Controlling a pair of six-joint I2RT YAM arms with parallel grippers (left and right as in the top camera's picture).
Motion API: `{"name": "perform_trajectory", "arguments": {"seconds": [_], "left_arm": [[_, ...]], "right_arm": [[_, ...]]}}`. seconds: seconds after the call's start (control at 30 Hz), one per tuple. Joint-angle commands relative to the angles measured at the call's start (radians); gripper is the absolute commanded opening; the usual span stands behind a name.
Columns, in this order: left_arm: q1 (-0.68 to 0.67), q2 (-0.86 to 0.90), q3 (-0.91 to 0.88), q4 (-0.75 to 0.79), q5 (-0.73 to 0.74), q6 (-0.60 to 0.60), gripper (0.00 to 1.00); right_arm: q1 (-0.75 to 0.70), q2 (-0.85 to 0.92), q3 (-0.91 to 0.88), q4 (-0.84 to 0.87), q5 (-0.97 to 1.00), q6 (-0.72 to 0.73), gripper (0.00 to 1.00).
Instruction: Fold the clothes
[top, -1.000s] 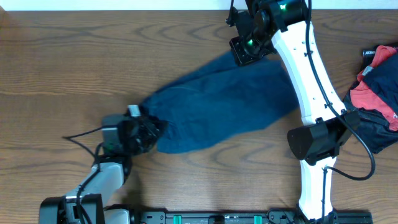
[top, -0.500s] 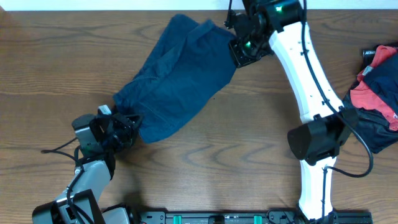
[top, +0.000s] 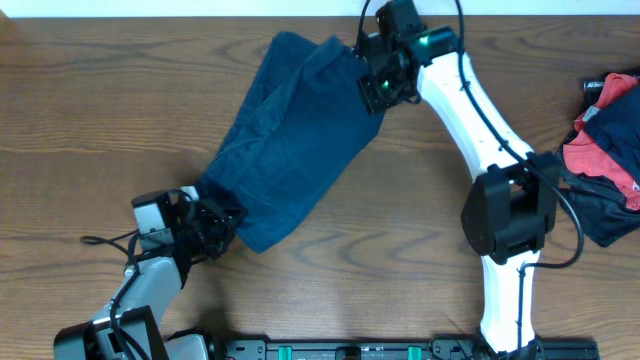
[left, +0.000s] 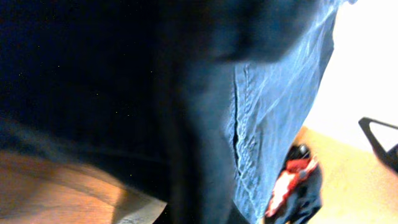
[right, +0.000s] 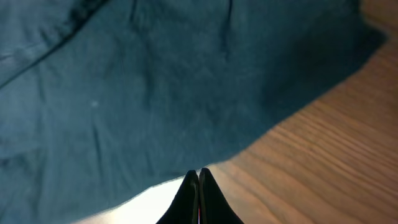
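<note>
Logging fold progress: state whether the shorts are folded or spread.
Not folded: the shorts stretch diagonally between left pincer and right pincer, only one layer lapping over near the far end.

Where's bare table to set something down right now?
Bare table: the far-left corner, left of the shorts; the near middle between shorts and right arm; a strip between that arm and the clothes pile. Crowded: the diagonal from left gripper to right gripper.

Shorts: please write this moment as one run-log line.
shorts stretched diagonally over table | left gripper shut on near end | right gripper shut on far end | not yet folded
</note>
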Motion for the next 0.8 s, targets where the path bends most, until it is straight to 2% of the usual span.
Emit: {"name": "perform_trajectory", "arguments": {"seconds": [0.0,0.17,0.3,0.47,0.6,0.77], "left_arm": [[-0.066,0.0,0.014,-0.035,-0.022,0.096,0.06],[-0.182,0.0,0.014,-0.162,-0.024,0.152,0.06],[-0.272,0.0,0.016,-0.325,-0.026,0.217,0.06],[-0.336,0.0,0.016,-0.461,-0.1,0.233,0.06],[-0.332,0.0,0.016,-0.438,-0.116,0.203,0.06],[-0.308,0.0,0.018,-0.292,-0.24,0.05,0.06]], "right_arm": [[0.011,0.04,-0.015,0.017,0.002,-0.005,0.02],[0.013,0.06,-0.015,0.027,0.004,-0.013,0.02],[0.011,0.06,-0.015,0.061,0.011,-0.013,0.02],[0.01,0.06,-0.015,0.103,0.014,-0.012,0.02],[0.003,0.062,-0.015,0.108,0.014,-0.012,0.01],[-0.012,0.062,-0.015,0.088,0.014,-0.012,0.01]]}}
